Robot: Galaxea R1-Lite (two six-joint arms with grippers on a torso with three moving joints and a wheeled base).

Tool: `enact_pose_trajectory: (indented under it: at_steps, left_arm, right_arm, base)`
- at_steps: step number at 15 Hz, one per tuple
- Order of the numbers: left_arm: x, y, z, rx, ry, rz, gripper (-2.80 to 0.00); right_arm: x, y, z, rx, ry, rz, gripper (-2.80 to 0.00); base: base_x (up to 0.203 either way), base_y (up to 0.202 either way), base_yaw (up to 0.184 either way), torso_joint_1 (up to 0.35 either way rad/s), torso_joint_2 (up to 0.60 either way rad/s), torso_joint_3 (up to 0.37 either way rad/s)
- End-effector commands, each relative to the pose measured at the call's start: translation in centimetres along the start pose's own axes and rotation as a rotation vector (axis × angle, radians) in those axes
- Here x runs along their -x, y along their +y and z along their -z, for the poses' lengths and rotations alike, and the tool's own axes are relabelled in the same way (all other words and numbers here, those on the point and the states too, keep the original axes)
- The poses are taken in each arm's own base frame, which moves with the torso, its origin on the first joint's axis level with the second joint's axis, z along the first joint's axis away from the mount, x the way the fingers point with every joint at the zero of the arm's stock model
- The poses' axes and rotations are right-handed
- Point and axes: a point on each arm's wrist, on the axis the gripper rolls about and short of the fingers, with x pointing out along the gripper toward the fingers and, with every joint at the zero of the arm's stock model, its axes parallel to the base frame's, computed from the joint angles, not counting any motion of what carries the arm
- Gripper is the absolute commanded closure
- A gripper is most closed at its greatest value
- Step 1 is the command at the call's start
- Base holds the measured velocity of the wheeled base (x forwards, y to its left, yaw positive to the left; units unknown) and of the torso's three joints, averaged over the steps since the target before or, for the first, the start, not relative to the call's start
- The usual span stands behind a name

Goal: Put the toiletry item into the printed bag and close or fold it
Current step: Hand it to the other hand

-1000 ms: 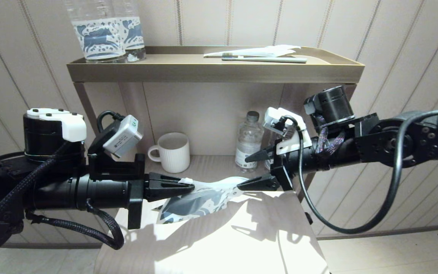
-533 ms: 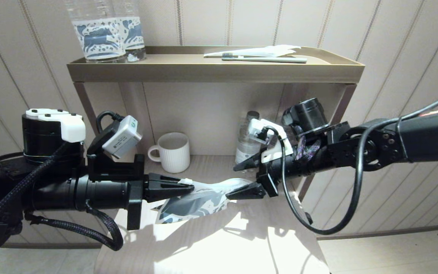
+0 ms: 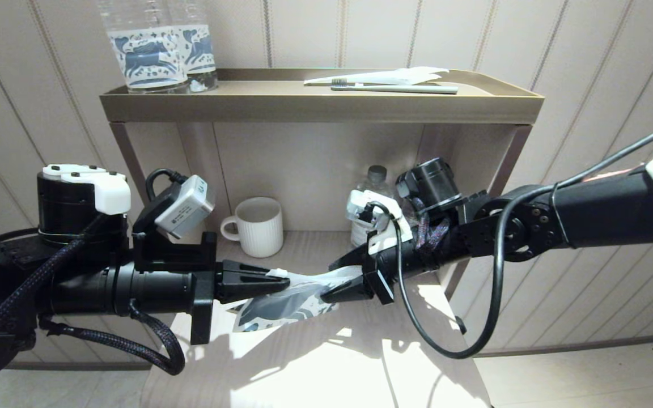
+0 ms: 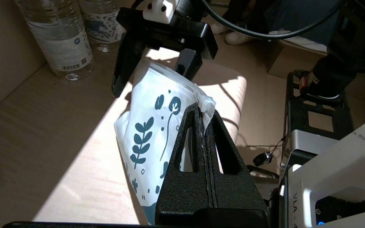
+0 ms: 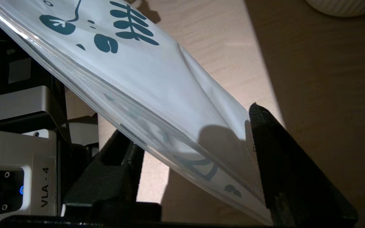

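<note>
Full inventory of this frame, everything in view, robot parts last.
printed bag: 1, white with blue print, held above the lower wooden surface between both arms
labelled bottles: 2, clear with blue horse labels, top tray left
top tray: 1, brass-coloured, top of the shelf unit
toothbrush: 1, pale, top tray right, beside a white wrapper
mug: 1, white, lower shelf
water bottle: 1, clear, dark cap, lower shelf
left end effector: shut on the bag's slider corner
right end effector: jaws straddling the bag's far end, not yet closed

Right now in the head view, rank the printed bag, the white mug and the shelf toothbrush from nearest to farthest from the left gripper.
1. Printed bag: clamped in the left gripper.
2. White mug: just behind, lower shelf.
3. Toothbrush: top tray, far right.
</note>
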Motion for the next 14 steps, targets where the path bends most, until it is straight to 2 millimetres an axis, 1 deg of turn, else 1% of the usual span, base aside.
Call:
enact_pose_trajectory:
  at_steps: [1, 8, 12, 14]
  left_arm:
    - [0.0, 0.0, 0.0, -0.003, -0.003, 0.004, 0.00]
    - [-0.3, 0.3, 0.0, 0.018, 0.013, 0.006, 0.00]
    - [-0.5, 0.6, -0.2, 0.049, 0.044, 0.004, 0.00]
    - [-0.7, 0.8, 0.0, 0.053, 0.051, 0.001, 0.00]
  right_arm:
    - [0.0, 0.1, -0.1, 0.005, -0.002, -0.004, 0.00]
    - [0.2, 0.5, 0.1, 0.002, 0.003, -0.007, 0.00]
    - [0.5, 1.0, -0.3, 0.015, -0.006, -0.008, 0.00]
    - [0.5, 1.3, -0.5, 0.020, -0.006, -0.014, 0.00]
  base:
    - [0.000, 0.000, 0.000, 0.000, 0.00, 0.000]
    - [0.000, 0.000, 0.000, 0.000, 0.00, 0.000]
    - [0.000, 0.000, 0.000, 0.000, 0.00, 0.000]
    - [0.000, 0.000, 0.000, 0.000, 0.00, 0.000]
